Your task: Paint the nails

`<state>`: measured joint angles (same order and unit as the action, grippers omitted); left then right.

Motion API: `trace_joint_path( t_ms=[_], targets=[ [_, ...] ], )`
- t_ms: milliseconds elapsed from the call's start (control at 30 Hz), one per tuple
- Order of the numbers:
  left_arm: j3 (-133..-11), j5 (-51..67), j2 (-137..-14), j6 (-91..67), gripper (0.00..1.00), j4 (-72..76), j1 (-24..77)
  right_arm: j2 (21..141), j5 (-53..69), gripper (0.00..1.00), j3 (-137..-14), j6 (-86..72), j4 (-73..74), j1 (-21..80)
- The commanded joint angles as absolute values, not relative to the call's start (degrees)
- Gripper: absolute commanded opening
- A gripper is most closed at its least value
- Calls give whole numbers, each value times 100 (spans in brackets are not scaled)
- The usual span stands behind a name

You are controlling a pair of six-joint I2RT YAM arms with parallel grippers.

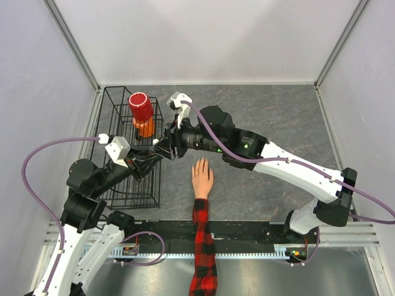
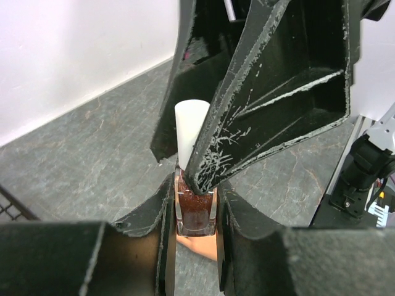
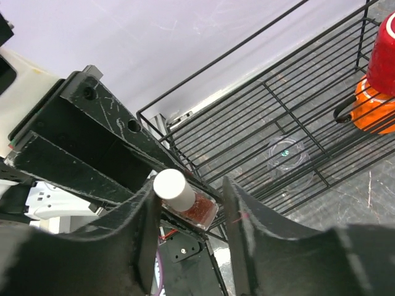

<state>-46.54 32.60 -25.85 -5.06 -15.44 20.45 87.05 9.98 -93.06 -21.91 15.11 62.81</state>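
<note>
The peach mannequin hand (image 1: 202, 179) lies palm down at the table's middle, its plaid sleeve (image 1: 202, 246) running toward me; its nails (image 1: 200, 162) are too small to make out. Left of the fingertips, my left gripper (image 2: 196, 185) is shut on a small glass bottle of red glitter polish (image 2: 196, 213), held above the table. Its white cap (image 3: 170, 185) points toward my right gripper (image 3: 188, 185), whose jaws straddle it. One finger touches the cap and the other stands apart, so this gripper is open. In the top view the two grippers meet (image 1: 165, 148) and hide the bottle.
A black wire rack (image 1: 123, 185) stands at the left, close behind the grippers. A red cup (image 1: 141, 106) sits on an orange object (image 1: 145, 127) at its far end. A clear round lid (image 3: 287, 153) lies under the rack's wires. Walls enclose the table.
</note>
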Motion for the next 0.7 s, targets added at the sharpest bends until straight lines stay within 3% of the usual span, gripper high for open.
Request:
trace_joint_path(
  t_ms=[0,100,200,367,467,567,633,667],
  targets=[
    [-4676,3322,-2522,-343,2,-1459,2048,8719,686,41,-9519,-2127,1450,6311],
    [-4676,3480,-2557,-387,2,-1459,2048,8684,598,41,-9501,-2039,1459,6310],
    [-4676,3577,-2584,-457,2,-1450,2048,8684,756,56,-9510,-2004,1476,6311],
    [-4676,3586,-2689,-475,2,-1450,2039,8578,730,55,-9510,-1916,1529,6311],
    [-4693,3621,-2742,-501,2,-1459,2048,8499,624,43,-9466,-1863,1538,6311],
    [-4720,3691,-2786,-518,2,-1442,2048,8525,685,25,-9475,-1776,1608,6311],
    [-4737,3883,-2804,-554,2,-1433,2048,8543,799,1,-9483,-1732,1661,6302],
    [-4763,3998,-2804,-571,2,-1389,2039,8543,922,0,-9475,-1653,1661,6293]
  ],
)
